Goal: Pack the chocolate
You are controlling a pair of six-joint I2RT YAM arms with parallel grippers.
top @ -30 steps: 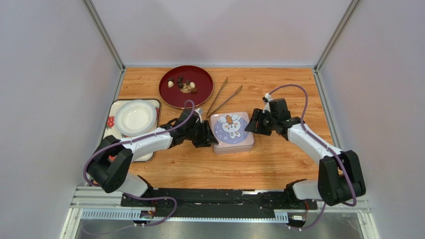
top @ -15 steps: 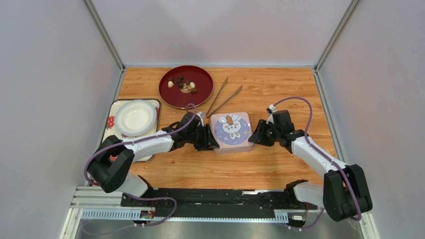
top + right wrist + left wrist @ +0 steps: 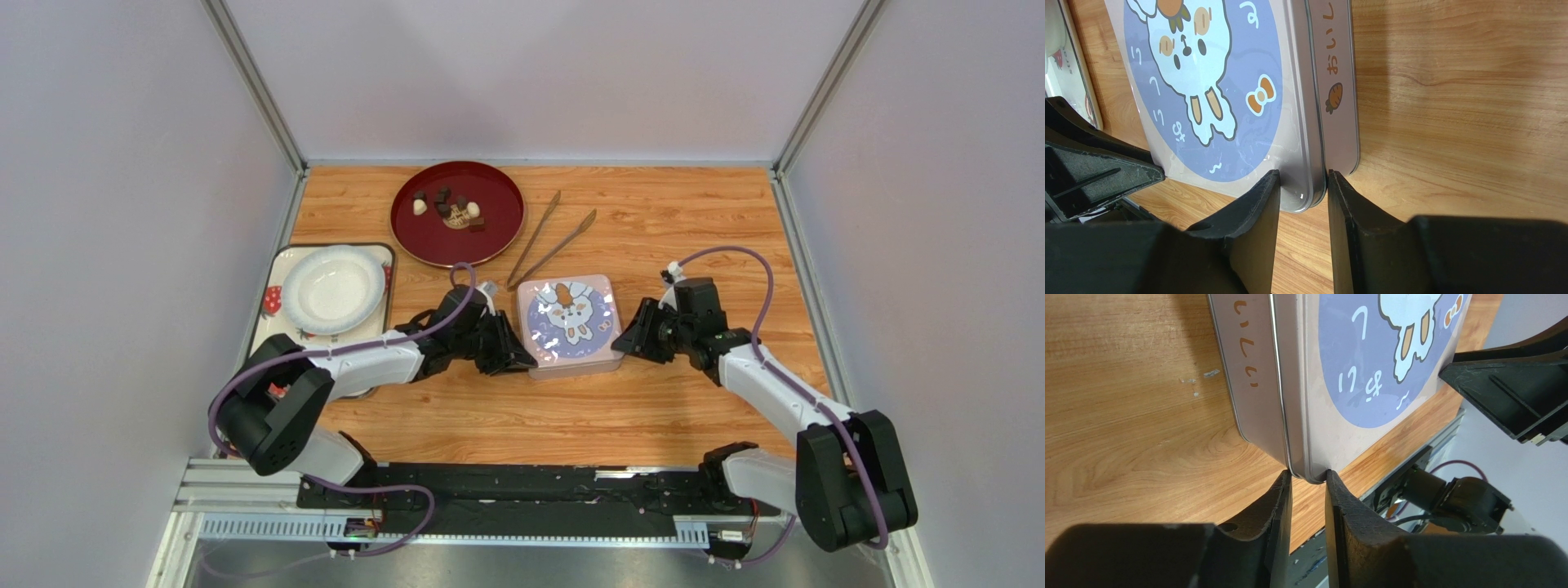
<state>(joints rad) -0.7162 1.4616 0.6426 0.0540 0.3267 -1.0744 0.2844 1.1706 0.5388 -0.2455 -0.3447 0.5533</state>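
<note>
1. Wooden table (image 3: 687, 404): carries all items listed below. Both arms reach in from the near edge toward its middle.

2. Tin (image 3: 577, 364): square, pale pink, flat on the table at centre. Its lid (image 3: 567, 319) is seated on the base and bears a rabbit on a lilac disc.

3. Red round tray (image 3: 487, 240): at the far side of the table, left of centre, well apart from the tin.

4. White paper plate (image 3: 331, 288): rests on a patterned rectangular tray (image 3: 272, 301) at the left edge of the table.

5. Tongs (image 3: 552, 239): lie on the table between the red tray and the tin, handles pointing toward the arms, arms spread.

6. Left gripper (image 3: 1308, 474): at the tin's left near corner. Jaws are narrow and pinch the lid's rim, one finger on the top face and one at the seam with the base.

7. Right gripper (image 3: 1303, 174): at the tin's right near corner. Jaws are likewise closed on the lid's rim, one finger on top and one against the side.

8. Chocolate (image 3: 454, 211): a small cluster of pieces on the red tray, mostly dark brown with a few cream-white. None is in the tin's vicinity.
</note>
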